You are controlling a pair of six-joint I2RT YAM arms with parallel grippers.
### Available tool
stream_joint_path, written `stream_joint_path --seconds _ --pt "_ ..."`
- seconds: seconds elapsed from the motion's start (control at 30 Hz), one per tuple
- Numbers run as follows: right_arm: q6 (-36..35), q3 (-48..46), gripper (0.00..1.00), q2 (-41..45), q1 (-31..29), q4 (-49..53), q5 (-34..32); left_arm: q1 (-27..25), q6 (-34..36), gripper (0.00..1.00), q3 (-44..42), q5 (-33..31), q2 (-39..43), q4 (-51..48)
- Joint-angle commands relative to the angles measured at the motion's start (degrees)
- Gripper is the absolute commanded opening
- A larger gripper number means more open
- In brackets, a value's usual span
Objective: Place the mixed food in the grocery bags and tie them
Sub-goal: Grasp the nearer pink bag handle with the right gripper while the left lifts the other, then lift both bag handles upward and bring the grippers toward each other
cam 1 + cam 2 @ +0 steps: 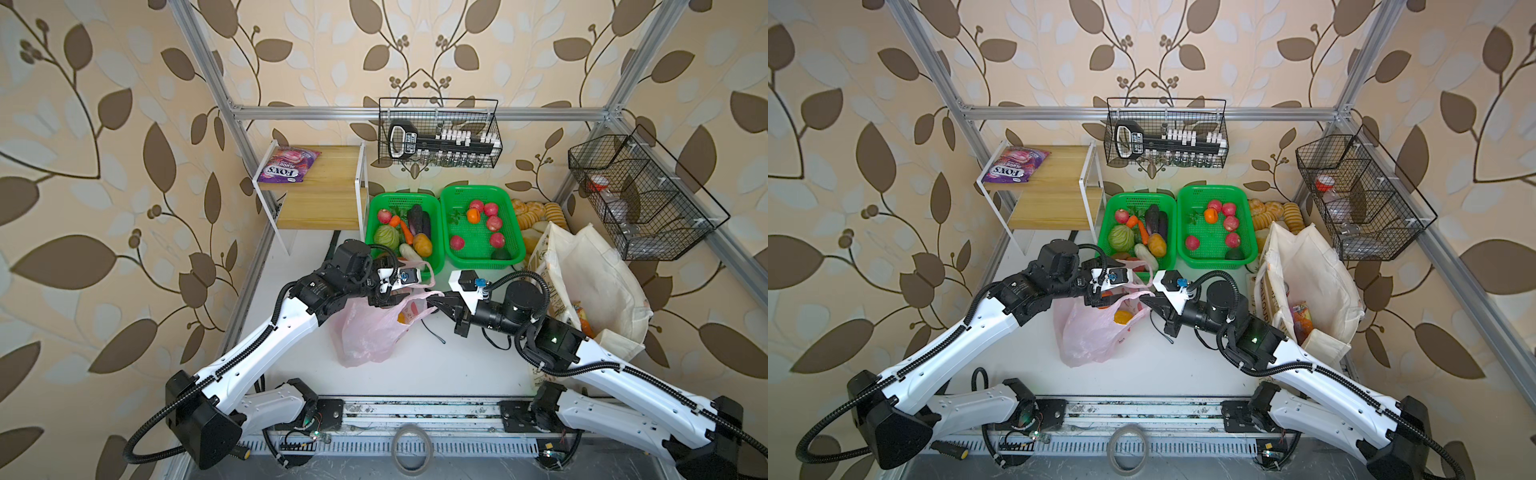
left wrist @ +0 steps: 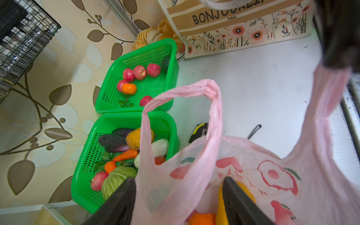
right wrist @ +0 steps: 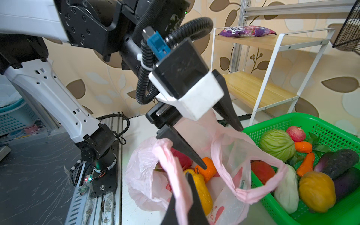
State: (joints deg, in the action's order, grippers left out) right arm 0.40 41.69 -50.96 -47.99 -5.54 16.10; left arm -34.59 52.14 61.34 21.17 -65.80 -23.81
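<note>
The thin pink grocery bag (image 1: 365, 332) stands mid-table with its mouth open. Inside show a yellow fruit (image 3: 202, 191), an orange (image 3: 206, 169) and a red piece (image 3: 183, 159). My left gripper (image 2: 178, 194) hangs over the mouth, open, with one loop handle (image 2: 204, 87) rising between its fingers. My right gripper (image 3: 183, 187) is shut on the other handle (image 2: 327, 109), pulled taut to the right. The cream floral tote (image 1: 590, 282) stands at the right with food inside (image 1: 582, 320). A purple FOX'S packet (image 1: 286, 164) lies on the wooden shelf's top tier.
Two green mesh baskets (image 1: 401, 199) (image 1: 482, 189) of vegetables and fruit sit right behind the pink bag. Bread loaves (image 1: 536, 212) lie behind the tote. A tape measure (image 2: 200, 130) and a black cable (image 1: 432, 332) lie on the table. Wire baskets (image 1: 440, 133) hang on the frame.
</note>
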Motion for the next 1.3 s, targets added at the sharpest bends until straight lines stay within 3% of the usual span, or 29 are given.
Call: stream_joint_path --seconds 0.0,0.1,0.2,0.33,0.43,0.6,0.8,0.93,1.07,1.27 --pt "0.2 -1.1 0.04 1.6 -0.2 -2.2 0.3 -0.6 -0.4 0.70 2.8 0.9 -0.9 3.4" --pt "0.0 -1.5 0.04 2.3 -0.2 -2.4 0.4 -0.7 -0.1 0.64 3.6 0.3 -2.1 3.2" --pt "0.0 -1.8 0.03 2.8 -0.2 -2.1 -0.2 -0.9 -1.0 0.50 4.6 0.4 -2.8 3.2" --pt "0.0 -2.1 0.04 3.4 -0.2 -1.4 -3.0 -0.9 -8.5 0.17 5.9 -1.2 -1.8 5.6" --pt "-0.1 -2.0 0.04 4.3 0.0 -1.5 -5.5 -0.8 -18.3 0.00 6.4 -5.3 1.0 9.2" --pt "0.4 1.6 0.04 5.3 1.2 -1.1 -8.3 -0.8 -32.4 0.00 5.8 -12.7 8.9 12.3" --pt "2.3 11.4 0.05 2.9 5.0 5.4 -8.9 -0.9 -47.7 0.00 6.7 -21.3 18.6 6.4" --pt "3.6 16.1 0.07 0.8 8.8 5.8 -2.7 -0.9 -53.8 0.00 7.1 -24.3 22.7 0.3" --pt "3.1 19.2 0.10 -2.9 9.0 6.8 4.9 -0.8 -60.4 0.00 6.6 -28.6 24.8 -6.7" --pt "2.4 19.2 0.10 -7.1 6.8 5.8 6.9 -0.8 -65.0 0.00 3.3 -29.5 27.6 -11.5"
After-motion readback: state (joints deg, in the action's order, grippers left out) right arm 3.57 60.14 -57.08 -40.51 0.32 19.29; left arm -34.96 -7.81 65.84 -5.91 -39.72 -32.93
